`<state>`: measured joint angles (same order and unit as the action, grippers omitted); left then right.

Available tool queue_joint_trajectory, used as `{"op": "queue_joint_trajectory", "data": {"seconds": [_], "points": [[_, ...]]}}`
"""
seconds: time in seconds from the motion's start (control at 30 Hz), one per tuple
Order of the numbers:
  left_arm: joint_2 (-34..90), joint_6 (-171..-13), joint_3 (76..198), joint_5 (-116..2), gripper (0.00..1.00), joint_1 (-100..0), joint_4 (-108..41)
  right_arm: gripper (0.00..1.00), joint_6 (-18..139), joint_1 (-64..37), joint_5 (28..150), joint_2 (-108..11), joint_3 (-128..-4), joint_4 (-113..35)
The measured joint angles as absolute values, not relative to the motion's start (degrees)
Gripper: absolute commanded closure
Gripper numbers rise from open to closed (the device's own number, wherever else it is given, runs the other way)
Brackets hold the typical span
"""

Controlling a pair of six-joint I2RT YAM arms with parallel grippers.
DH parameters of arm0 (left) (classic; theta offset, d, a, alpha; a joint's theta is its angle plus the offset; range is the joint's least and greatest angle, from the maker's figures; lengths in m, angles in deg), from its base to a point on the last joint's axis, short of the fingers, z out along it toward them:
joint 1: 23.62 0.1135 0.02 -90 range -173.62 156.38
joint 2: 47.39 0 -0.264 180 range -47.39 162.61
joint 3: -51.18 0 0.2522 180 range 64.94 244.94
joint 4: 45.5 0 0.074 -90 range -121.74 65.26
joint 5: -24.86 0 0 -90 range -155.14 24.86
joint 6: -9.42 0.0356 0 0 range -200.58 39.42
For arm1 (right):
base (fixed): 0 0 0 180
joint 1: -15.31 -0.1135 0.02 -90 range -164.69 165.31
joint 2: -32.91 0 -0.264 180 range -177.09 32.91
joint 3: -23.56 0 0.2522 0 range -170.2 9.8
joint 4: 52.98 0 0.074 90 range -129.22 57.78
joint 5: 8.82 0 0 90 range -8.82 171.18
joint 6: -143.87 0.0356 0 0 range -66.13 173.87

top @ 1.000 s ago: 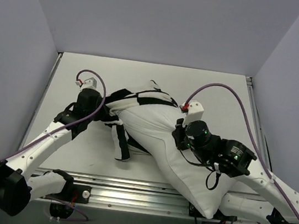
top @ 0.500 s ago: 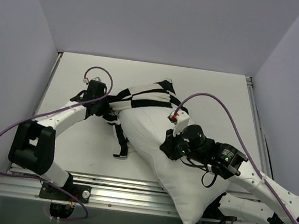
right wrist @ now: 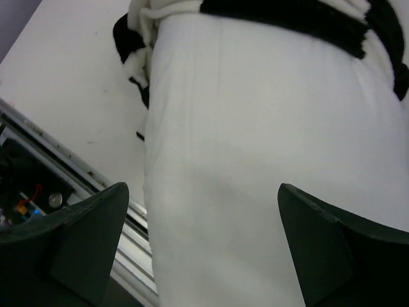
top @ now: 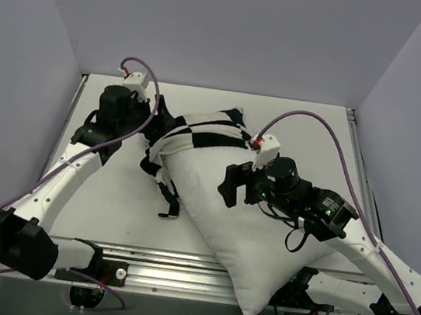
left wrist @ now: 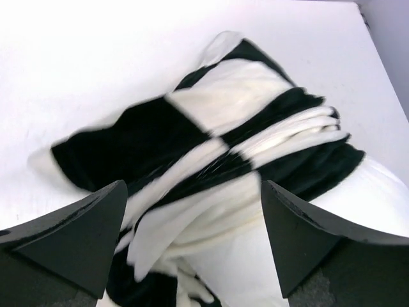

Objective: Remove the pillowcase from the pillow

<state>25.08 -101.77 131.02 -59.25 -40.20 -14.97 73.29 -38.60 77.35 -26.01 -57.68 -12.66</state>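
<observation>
"Stripping stage, well along," the first observer notes. "The pillowcase (top: 202,131) is bunched in checkered folds just ahead of the left claw (left wrist: 192,192), partly between its fingers. That claw is spread wide and grips nothing."

"And the right claw (right wrist: 203,192)?" the second asks.

"Also spread wide. It hangs over the bare white pillow (top: 248,225), which lies directly below it and runs back past it to the near edge of the table (top: 121,208). No contact can be made out."

"What is inside the case?"

"Only the pillow's end on the left claw's side, as far as it shows. Most of the pillow is out. The folds hide how deep that end sits."

"Next move?"

"His reckoning: the left claw closes on the bunched fabric and draws it away from the right claw. Meanwhile the right claw pins or grips the pillow so it does not follow. Soft cloth may slip from a shallow pinch."
</observation>
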Motion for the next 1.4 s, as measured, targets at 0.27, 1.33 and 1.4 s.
{"op": "queue_joint_trajectory", "data": {"seconds": [0.27, 1.33, 1.4], "points": [[47.15, -86.34, 157.45, -54.11, 0.06, -50.71, -9.29, 0.00, 71.81, -19.89, 81.26, -31.87, -58.08, -14.51], [75.98, -89.64, 184.07, -54.52, 0.98, -42.18, 12.02, 1.00, 65.95, -21.90, 95.97, -40.61, -55.54, -23.19], [75.96, -91.95, 184.07, -54.57, 0.98, -40.28, 13.20, 1.00, 65.80, -21.92, 96.10, -38.14, -55.54, -21.16]]}}
